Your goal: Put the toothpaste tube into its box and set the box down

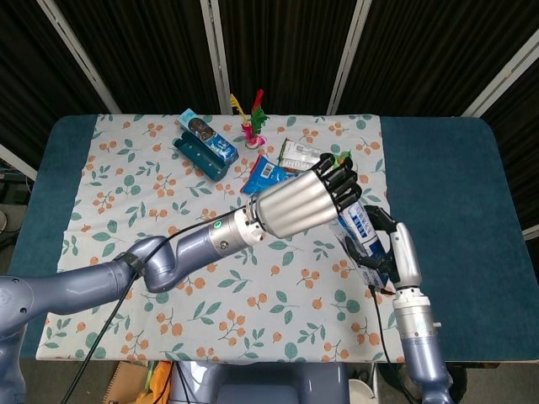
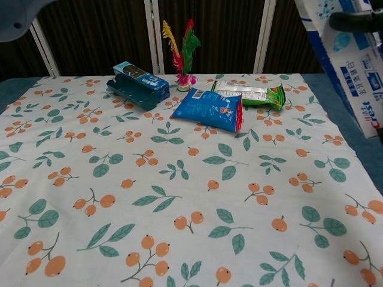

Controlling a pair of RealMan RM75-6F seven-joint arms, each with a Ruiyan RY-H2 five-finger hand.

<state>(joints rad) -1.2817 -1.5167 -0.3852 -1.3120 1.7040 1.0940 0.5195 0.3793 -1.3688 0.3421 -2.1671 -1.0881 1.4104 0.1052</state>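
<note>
The blue-and-white toothpaste box [image 1: 365, 237] hangs tilted above the table's right side, and my right hand [image 1: 394, 254] grips it from below and behind. My left hand [image 1: 303, 206] lies across the box's upper end with its dark fingertips [image 1: 341, 181] curled in. The toothpaste tube is hidden behind that hand and inside the box. In the chest view the box [image 2: 350, 66] fills the top right corner, with one dark finger of the right hand [image 2: 354, 21] across it.
On the floral cloth [image 1: 168, 252] at the back lie a teal biscuit box [image 1: 205, 145], a blue snack bag [image 2: 209, 109] and a green-and-white packet [image 2: 248, 92]. A feather toy [image 2: 182, 51] stands upright. Blue table edge [image 1: 438, 185] shows on the right.
</note>
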